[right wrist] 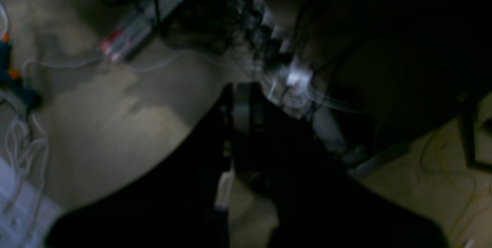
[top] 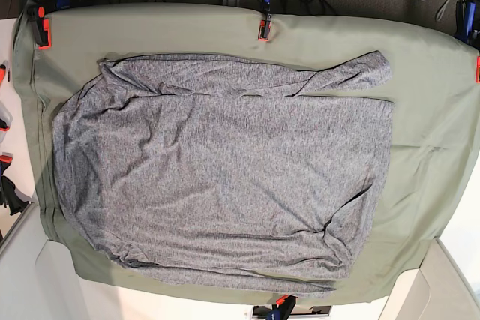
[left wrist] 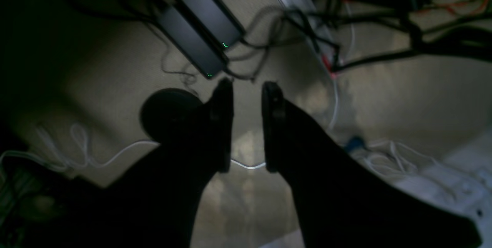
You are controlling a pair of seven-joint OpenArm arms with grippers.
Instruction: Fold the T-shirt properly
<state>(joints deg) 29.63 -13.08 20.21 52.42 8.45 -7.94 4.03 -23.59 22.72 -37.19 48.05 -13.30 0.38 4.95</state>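
Beige floor (left wrist: 384,98) strewn with black and white cables (left wrist: 384,155); olive-green table cloth (top: 427,110) fastened by orange clamps (top: 264,29); dim lighting below.

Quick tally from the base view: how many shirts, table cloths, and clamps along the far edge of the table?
T-shirt, grey: 1
Table cloth, olive-green: 1
Clamps on the far edge, one at the left corner, one near the middle, one at the right corner: 3
Total: 5

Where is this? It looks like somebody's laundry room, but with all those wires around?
More likely a robotics lab or workshop than a laundry. A grey T-shirt lies on an olive table cloth held down by clamps, and cables and power bricks trail over the floor beside the table.
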